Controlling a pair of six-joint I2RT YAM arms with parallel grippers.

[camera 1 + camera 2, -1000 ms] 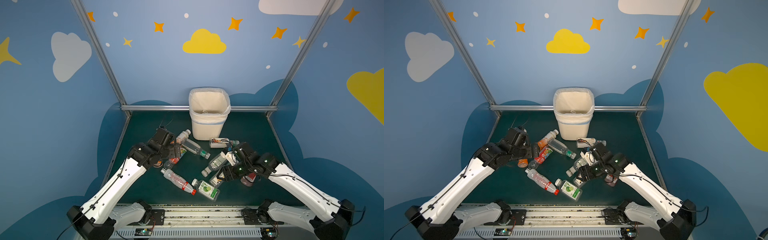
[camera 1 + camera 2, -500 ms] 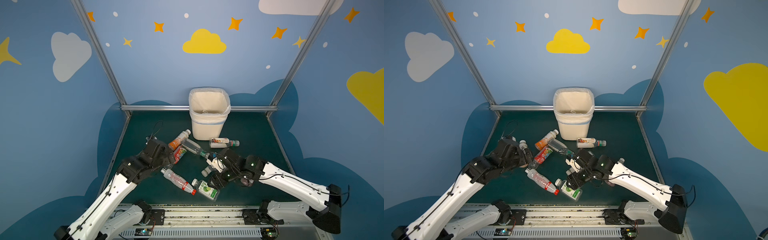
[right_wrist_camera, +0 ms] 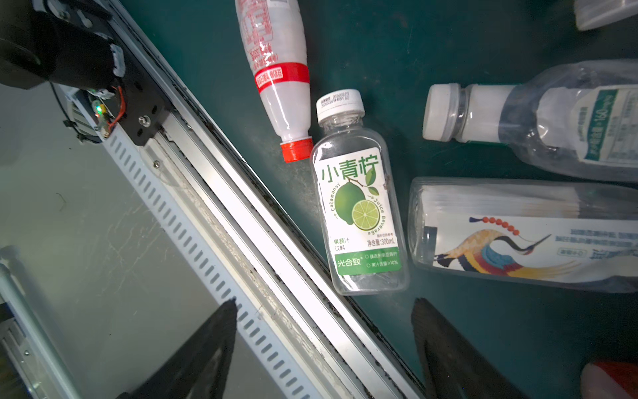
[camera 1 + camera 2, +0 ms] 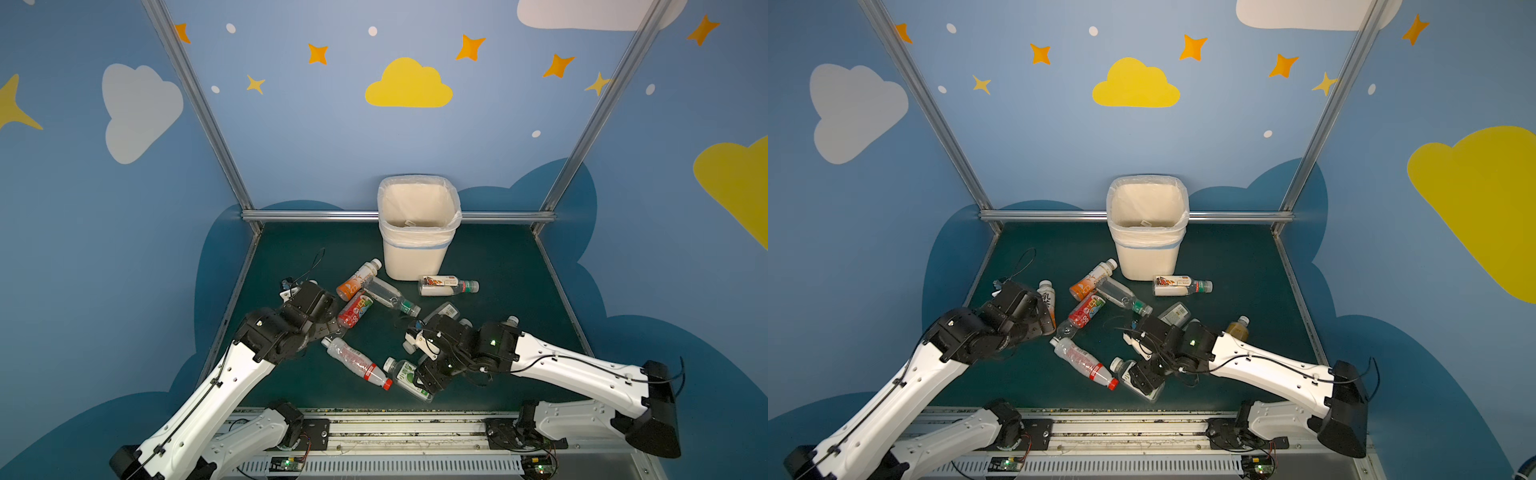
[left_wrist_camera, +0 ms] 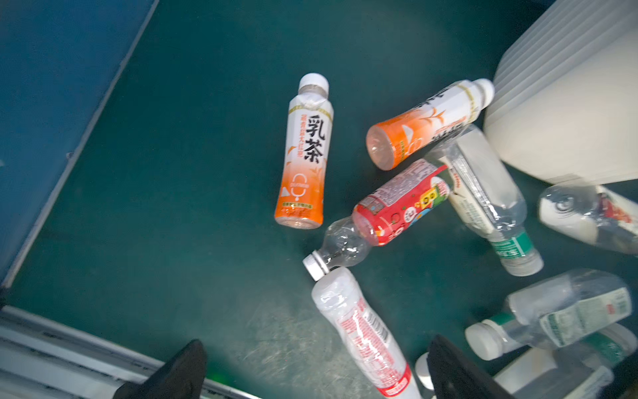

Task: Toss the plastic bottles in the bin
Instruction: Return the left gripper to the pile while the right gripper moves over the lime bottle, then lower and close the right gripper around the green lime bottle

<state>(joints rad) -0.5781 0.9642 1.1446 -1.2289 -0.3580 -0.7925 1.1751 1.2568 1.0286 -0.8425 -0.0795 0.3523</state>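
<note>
Several plastic bottles lie on the green mat in front of the cream bin point(image 4: 417, 253). My left gripper point(image 4: 331, 328) is open and high over the mat; in its wrist view the clear red-capped bottle point(image 5: 362, 331) lies between its fingers point(image 5: 186, 366), touched by neither. Beyond it lie a white-and-orange bottle point(image 5: 305, 162) and a red-label bottle point(image 5: 397, 203). My right gripper point(image 4: 428, 376) is open over the base of the lime-label bottle point(image 3: 359, 214), straddling the mat's front edge with nothing held. The bird-print bottle point(image 3: 518, 235) lies beside it.
The metal front rail point(image 3: 241, 214) runs right under my right gripper. An orange-label bottle point(image 4: 357, 279), a clear green-capped one point(image 4: 390, 297) and a white-label one point(image 4: 446, 286) lie near the bin. A brown bottle point(image 4: 1237, 328) stands behind my right arm. Aluminium frame posts bound the mat.
My left gripper has pulled back from the orange and red bottles toward the red-capped one. My right gripper has moved back and slightly left, over the lime-label bottle.
</note>
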